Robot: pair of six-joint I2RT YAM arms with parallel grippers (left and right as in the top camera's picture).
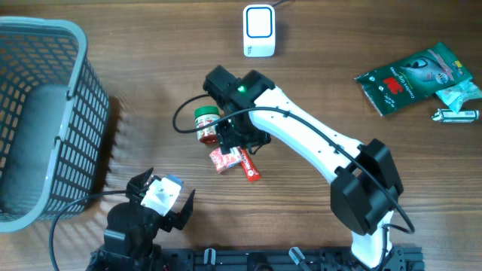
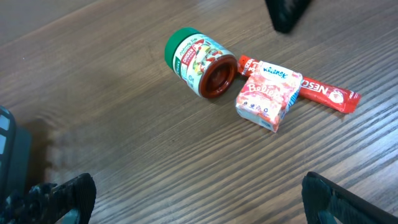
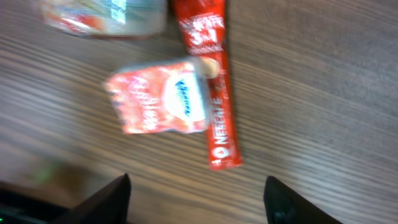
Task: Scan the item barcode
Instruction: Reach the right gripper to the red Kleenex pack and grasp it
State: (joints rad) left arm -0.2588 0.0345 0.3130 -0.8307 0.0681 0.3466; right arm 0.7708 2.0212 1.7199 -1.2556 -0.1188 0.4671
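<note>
Right arm [image 1: 316, 143] runs from its base at lower right of the overhead frame up-left to centre, wrist bent down. The right gripper [image 3: 199, 199] hangs over the item cluster; its fingers [image 3: 115, 198] are apart with nothing between them and touch nothing.

Items lie on the table [image 1: 316, 68] at frame centre:
- jar [image 2: 199, 62] with a green lid, on its side
- red tissue pack [image 3: 158, 98], lying beside the red coffee stick [image 3: 217, 93], just beside the jar

Can't tell which one is the scan target. White scanner [image 1: 258, 30] sits at top centre, well apart from the cluster.

Left arm is low at lower left, next to the grey basket [image 1: 75, 38]. The left gripper [image 2: 199, 199] has its jaws spread wide and empty, pointed at the cluster from a distance. Green packet [image 1: 410, 75] is at upper right.
</note>
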